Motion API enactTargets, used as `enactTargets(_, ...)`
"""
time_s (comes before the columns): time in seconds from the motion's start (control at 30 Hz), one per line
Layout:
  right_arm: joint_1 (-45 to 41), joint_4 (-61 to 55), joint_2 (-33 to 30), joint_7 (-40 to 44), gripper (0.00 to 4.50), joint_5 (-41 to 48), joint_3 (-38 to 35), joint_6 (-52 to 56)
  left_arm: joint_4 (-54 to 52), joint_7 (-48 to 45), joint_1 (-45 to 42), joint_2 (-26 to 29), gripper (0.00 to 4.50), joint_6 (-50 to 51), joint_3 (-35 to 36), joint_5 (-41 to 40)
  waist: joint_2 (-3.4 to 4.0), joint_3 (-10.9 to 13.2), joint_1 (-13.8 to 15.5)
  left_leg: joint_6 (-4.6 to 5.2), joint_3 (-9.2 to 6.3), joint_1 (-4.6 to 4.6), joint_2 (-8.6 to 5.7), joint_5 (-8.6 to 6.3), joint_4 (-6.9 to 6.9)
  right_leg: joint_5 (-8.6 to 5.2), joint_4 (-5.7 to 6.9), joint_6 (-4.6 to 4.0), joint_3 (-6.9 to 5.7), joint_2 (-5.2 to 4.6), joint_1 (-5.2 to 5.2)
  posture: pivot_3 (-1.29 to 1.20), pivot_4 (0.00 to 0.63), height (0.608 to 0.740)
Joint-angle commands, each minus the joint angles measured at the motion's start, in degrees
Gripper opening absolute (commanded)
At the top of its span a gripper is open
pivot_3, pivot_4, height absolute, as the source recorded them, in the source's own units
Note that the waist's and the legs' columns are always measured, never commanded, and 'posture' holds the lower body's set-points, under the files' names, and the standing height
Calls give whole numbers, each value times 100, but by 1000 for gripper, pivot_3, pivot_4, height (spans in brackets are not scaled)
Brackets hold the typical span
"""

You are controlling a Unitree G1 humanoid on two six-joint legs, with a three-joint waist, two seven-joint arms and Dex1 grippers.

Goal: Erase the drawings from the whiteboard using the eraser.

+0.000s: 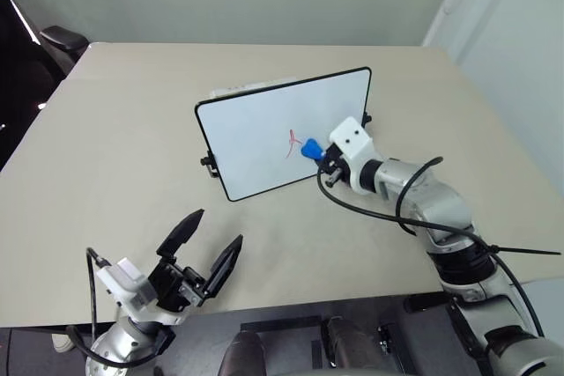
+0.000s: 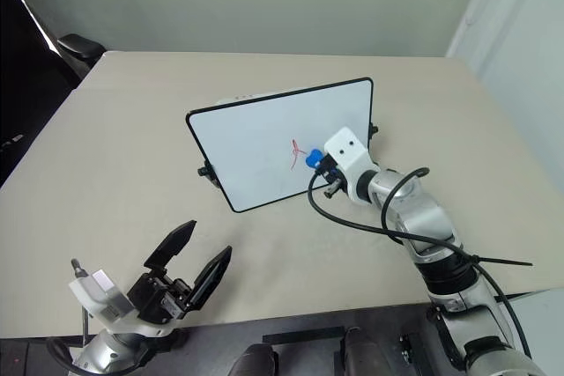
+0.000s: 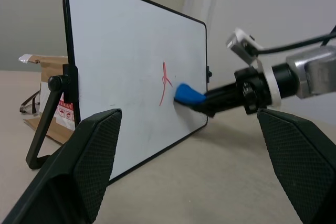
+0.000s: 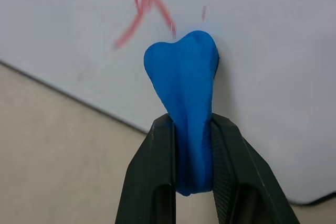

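From the left wrist view, the eraser (image 3: pixel 188 95) tip presses the whiteboard (image 3: pixel 126 51) beside the drawings (image 3: pixel 165 82), with a cardboard box (image 3: pixel 50 72) behind. The right gripper (image 4: pixel 193 129) pinches it; the left gripper (image 1: pixel 210 248) fingers are spread above the worktop (image 1: pixel 106 147).

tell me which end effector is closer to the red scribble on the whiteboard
Right. The right end effector holds the blue eraser against the whiteboard, just beside the red scribble. The left end effector hovers open over the table's near edge, well in front of the board.
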Motion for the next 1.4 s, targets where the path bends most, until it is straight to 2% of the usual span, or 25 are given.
enactTargets(0.03, -273, -283, 14, -69, 492, 6, -272, -28, -225, -30, 26, -1, 4500, -79, 55, -40, 0, 0, 0, 0, 0, 0, 0, 0, 0, 0, 0, 0, 0, 0, 0, 0, 150, 740)
enactTargets(0.3, -406, -441, 34, -77, 492, 24, -386, 28, -208, -39, 17, -3, 4500, -81, 51, -38, 1, 0, 2, -1, 0, -5, 0, 0, 0, 0, 0, 0, 0, -1, -5, 0, 150, 740)
enactTargets(0.63, 141, -392, -6, 16, 492, -49, -35, 73, -243, -26, 16, -19, 4500, -77, -16, 10, 0, 0, 1, -3, 0, -9, 0, 1, 1, 0, -1, 0, 0, -2, -6, 0, 150, 740)
enactTargets(1.4, 40, -10, -163, 336, 492, -55, 247, 314, -218, 61, -94, -5, 4500, -34, 51, -17, -1, 0, 1, -6, 0, -8, 0, 3, 2, 3, 0, -2, 0, -1, -4, 0, 150, 740)
